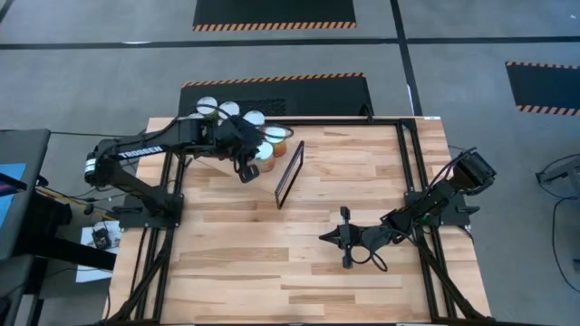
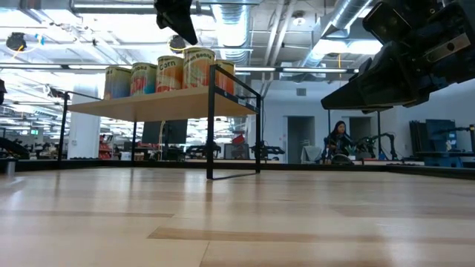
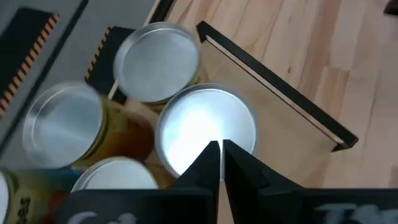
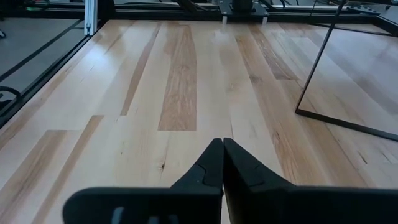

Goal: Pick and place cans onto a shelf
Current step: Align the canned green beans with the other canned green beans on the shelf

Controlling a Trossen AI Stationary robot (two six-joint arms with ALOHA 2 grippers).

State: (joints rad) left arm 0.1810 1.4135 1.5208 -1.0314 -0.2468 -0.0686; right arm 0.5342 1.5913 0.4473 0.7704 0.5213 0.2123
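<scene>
Closest to the left wrist camera, the left pincer (image 3: 221,163) hangs with its fingers pressed together and nothing between them, directly above the shiny lid of one can (image 3: 207,127). That can stands on the shelf (image 3: 283,127), the light plywood board edged by a thin black frame (image 1: 289,173), at the tabletop's (image 1: 362,272) far left. Around it crowd the other cans (image 1: 237,122), lids up and packed tight; the low view shows their orange and blue labels in a row on the raised board. I can count about six lids from above; any others are hidden under the arm.

My judgement is that a can has just been set down and the step in hand is to get clear. To do it well, the pincer should rise straight up before swinging away, since the neighbouring cans stand just beside the one below it and a sideways move could topple them off the shelf. The black frame near the shelf's edge is another thing to avoid.

No loose can is visible on the tabletop, so the task looks close to finished.

The right pincer (image 4: 222,163) waits over bare wood at the right-hand side, closed and empty.
</scene>
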